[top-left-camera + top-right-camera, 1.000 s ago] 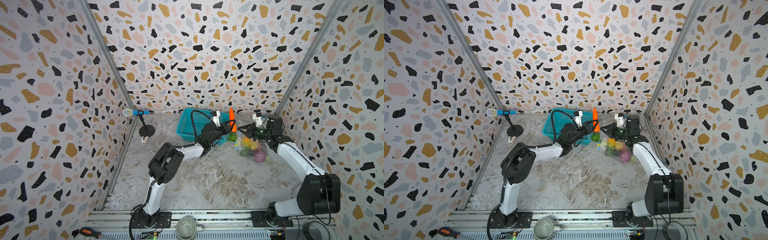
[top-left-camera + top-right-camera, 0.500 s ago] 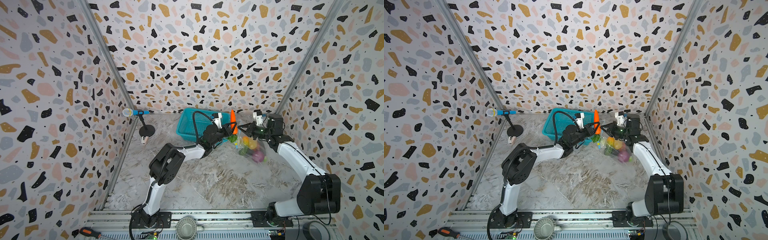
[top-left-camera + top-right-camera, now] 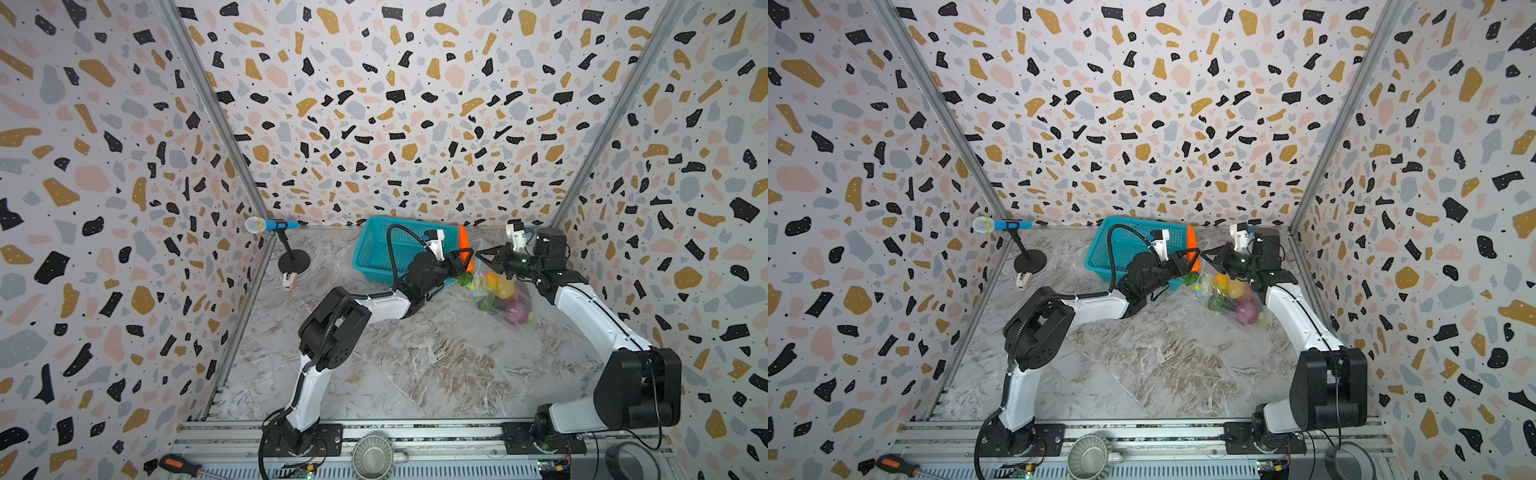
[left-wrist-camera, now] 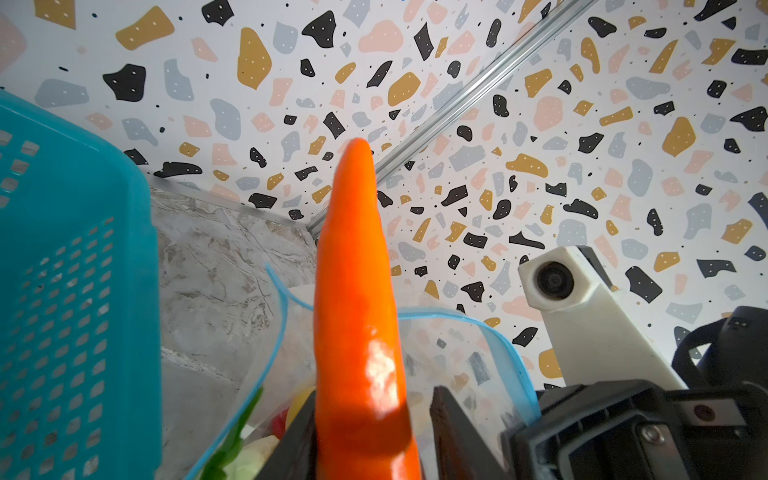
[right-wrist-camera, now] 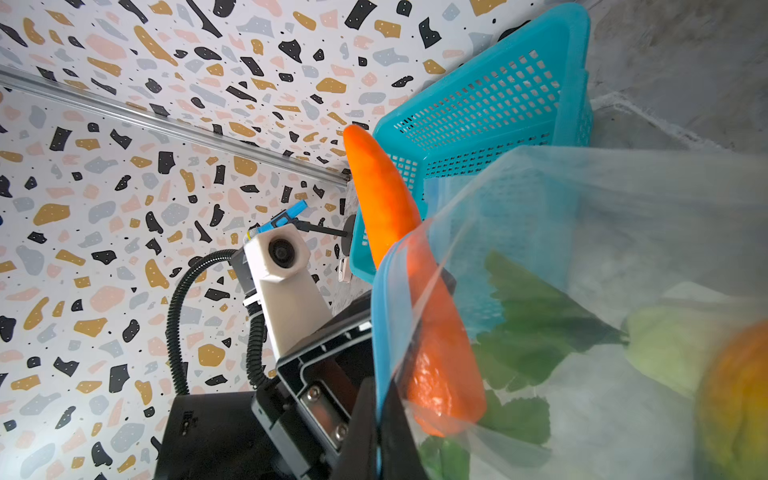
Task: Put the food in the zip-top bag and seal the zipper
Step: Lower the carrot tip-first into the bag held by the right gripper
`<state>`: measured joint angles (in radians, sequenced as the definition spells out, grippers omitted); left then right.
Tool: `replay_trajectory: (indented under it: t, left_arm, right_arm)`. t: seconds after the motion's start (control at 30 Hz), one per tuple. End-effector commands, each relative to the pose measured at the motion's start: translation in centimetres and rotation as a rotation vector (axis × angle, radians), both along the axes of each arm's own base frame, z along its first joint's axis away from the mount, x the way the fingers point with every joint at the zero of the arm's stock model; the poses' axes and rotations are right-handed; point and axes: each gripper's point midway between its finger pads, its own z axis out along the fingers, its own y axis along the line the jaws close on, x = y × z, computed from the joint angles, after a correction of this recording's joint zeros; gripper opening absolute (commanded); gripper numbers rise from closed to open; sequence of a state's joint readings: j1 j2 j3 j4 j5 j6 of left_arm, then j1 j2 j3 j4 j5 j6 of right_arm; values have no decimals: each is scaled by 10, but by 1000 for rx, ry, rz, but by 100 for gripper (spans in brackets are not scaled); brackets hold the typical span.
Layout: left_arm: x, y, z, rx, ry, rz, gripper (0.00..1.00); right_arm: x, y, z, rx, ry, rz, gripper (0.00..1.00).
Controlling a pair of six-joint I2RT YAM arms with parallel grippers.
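Observation:
The orange carrot (image 3: pixel 463 243) (image 3: pixel 1191 245) stands tip up, its thick end inside the mouth of the clear zip-top bag (image 3: pixel 505 297) (image 3: pixel 1235 299). My left gripper (image 3: pixel 466 261) (image 4: pixel 372 401) is open around the carrot (image 4: pixel 357 299); one finger touches it and a gap shows at the other. My right gripper (image 3: pixel 478 252) (image 5: pixel 380 388) is shut on the bag's light blue zipper (image 5: pixel 384 291) and holds the mouth up. Inside the bag lie green leaves (image 5: pixel 536 324), a purple onion (image 3: pixel 516 311) and yellow-orange pieces.
The teal mesh basket (image 3: pixel 374 249) (image 4: pixel 75 291) stands just behind the left gripper, close to the back wall. A toy microphone on a black stand (image 3: pixel 272 226) is at the back left. A screwdriver (image 3: pixel 178 464) lies on the front rail.
The left jaws have widened round the carrot, which sits a little lower in the bag's mouth. The right gripper stays shut on the bag's edge.

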<state>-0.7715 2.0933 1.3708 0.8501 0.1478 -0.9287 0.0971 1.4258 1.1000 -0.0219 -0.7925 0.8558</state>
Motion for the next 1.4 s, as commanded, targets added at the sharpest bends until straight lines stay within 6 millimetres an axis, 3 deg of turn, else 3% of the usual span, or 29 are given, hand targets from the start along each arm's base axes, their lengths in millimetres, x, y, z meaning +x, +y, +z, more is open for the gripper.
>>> replay_trajectory:
  t: [0.0, 0.1, 0.23, 0.57, 0.97, 1.1, 1.37]
  left_arm:
    - [-5, 0, 18, -21, -50, -5, 49]
    - [-6, 0, 19, -20, -51, -3, 50]
    - [-6, 4, 17, -2, -50, 14, 41]
    - [-12, 6, 16, 106, -117, 35, 35]
    - [-27, -11, -4, 273, -180, -29, 38]
    - [-28, -12, -10, 306, -184, -40, 45]
    - [-28, -12, 1, 358, -200, -58, 51]
  right_arm:
    - [-3, 1, 40, 18, -111, 9, 1]
    - [-3, 1, 39, 18, -108, 10, 1]
    - [-3, 1, 40, 19, -109, 10, 1]
    - [-3, 0, 42, 17, -115, 8, 1]
    - [1, -3, 48, 16, -127, 3, 1]
    - [1, -3, 51, 18, -130, 3, 1]
    - [2, -6, 50, 12, -127, -4, 1]
